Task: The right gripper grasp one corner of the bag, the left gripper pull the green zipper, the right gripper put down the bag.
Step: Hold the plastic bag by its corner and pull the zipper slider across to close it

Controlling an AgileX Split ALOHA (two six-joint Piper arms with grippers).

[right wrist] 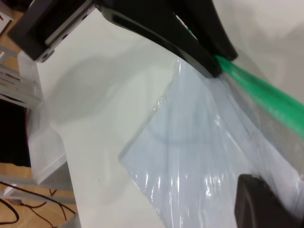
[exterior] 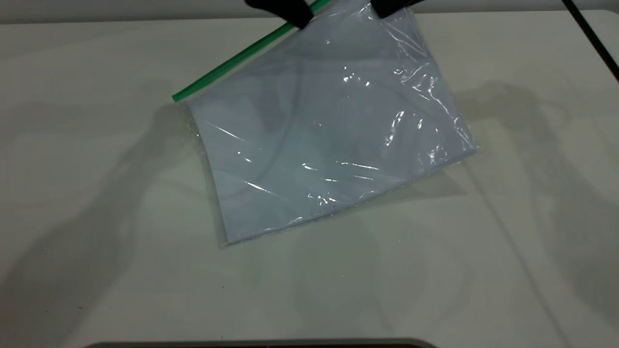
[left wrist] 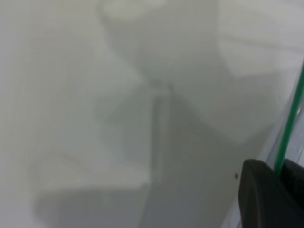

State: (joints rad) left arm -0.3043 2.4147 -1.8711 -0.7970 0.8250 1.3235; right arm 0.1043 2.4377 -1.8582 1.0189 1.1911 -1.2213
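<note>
The bag [exterior: 324, 140], a clear crinkly pouch with white sheets inside, hangs tilted above the white table, with its lower left corner down near the surface. The green zipper [exterior: 237, 58] runs along its upper left edge. My left gripper [exterior: 301, 20] at the top edge is shut on the zipper. In the left wrist view the green strip [left wrist: 289, 133] passes between its two black fingers [left wrist: 259, 194]. My right gripper [exterior: 383, 10] is shut on the bag's top corner, to the right of the left one. In the right wrist view its finger [right wrist: 266, 204] lies on the bag [right wrist: 190, 161], and the left gripper [right wrist: 216, 66] pinches the zipper [right wrist: 266, 95].
The white table [exterior: 96, 217] spreads on all sides of the bag. A thin black cable [exterior: 592, 41] crosses the far right corner. A dark edge [exterior: 261, 344] shows at the table's front. Rig frames and cables [right wrist: 19, 142] stand beyond the table edge in the right wrist view.
</note>
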